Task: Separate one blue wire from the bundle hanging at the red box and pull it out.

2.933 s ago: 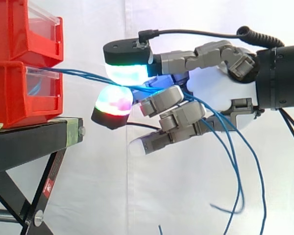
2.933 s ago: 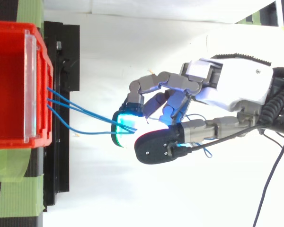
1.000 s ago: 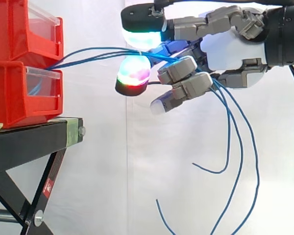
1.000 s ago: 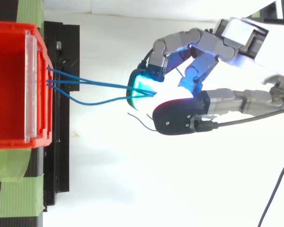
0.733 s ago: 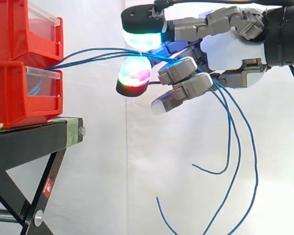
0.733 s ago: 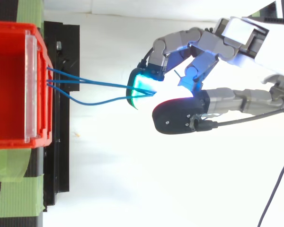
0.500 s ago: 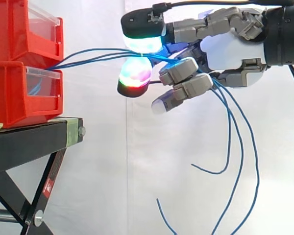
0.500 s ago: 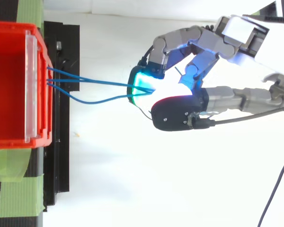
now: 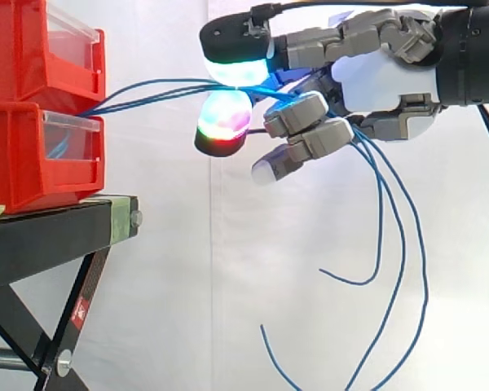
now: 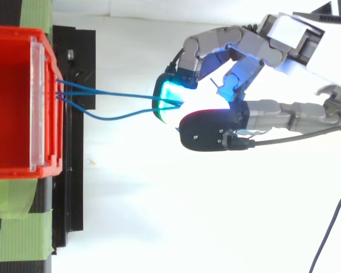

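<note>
Hand [image 9: 375,77] pinched several blue wires [image 10: 111,119] between its glowing pads, the strands spanning from the red box [image 9: 24,159] to the palm; separation judged incomplete, so the next move needs all but one shed before pulling.

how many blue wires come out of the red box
3. Top view: two blue wires run nearly straight from the red box to the hand, which pinches them; the third bows out beside them. More may be hidden inside the box.
</note>
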### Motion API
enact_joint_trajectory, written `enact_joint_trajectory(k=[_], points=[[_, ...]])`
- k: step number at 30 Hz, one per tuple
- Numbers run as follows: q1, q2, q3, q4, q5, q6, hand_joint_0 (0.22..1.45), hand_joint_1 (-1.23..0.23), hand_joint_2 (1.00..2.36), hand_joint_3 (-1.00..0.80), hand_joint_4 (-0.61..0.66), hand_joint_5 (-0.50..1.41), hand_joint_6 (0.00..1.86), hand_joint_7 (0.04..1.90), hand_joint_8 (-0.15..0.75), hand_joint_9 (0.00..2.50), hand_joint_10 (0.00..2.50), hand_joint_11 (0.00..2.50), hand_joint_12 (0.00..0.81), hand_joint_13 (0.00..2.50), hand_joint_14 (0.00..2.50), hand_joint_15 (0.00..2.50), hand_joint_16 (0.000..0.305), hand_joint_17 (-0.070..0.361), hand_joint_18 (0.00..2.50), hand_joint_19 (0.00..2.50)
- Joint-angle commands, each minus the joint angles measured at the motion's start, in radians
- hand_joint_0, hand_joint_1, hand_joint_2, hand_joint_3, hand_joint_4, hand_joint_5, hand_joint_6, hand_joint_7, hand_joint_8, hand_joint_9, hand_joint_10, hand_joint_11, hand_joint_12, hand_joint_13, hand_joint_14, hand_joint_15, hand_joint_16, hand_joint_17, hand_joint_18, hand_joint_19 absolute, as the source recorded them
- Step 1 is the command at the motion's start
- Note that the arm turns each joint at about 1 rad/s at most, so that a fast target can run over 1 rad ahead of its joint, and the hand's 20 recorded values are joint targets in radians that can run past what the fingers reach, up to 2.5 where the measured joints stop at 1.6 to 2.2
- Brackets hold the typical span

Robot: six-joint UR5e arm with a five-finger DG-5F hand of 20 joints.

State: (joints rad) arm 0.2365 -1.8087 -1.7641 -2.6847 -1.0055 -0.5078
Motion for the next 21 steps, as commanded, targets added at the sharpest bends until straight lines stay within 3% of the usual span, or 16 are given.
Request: enact_joint_trajectory(k=[1, 21], points=[[0.000, -0.001, 0.000, 0.006, -0.001, -0.012, 0.67, -0.58, 1.02, -0.20, 0.24, -0.15, 0.65, 1.14, 0.316, 1.25, 0.39, 1.76, 0.311, 1.45, 0.25, 1.60, 0.042, 0.093, 0.60, 0.55], [-0.003, 0.029, 0.003, 0.003, -0.005, -0.086, 0.69, -0.78, 1.03, -0.18, 0.23, -0.16, 0.65, 1.16, 0.308, 1.21, 0.36, 1.80, 0.305, 1.41, 0.21, 1.64, 0.041, 0.091, 0.57, 0.55]])
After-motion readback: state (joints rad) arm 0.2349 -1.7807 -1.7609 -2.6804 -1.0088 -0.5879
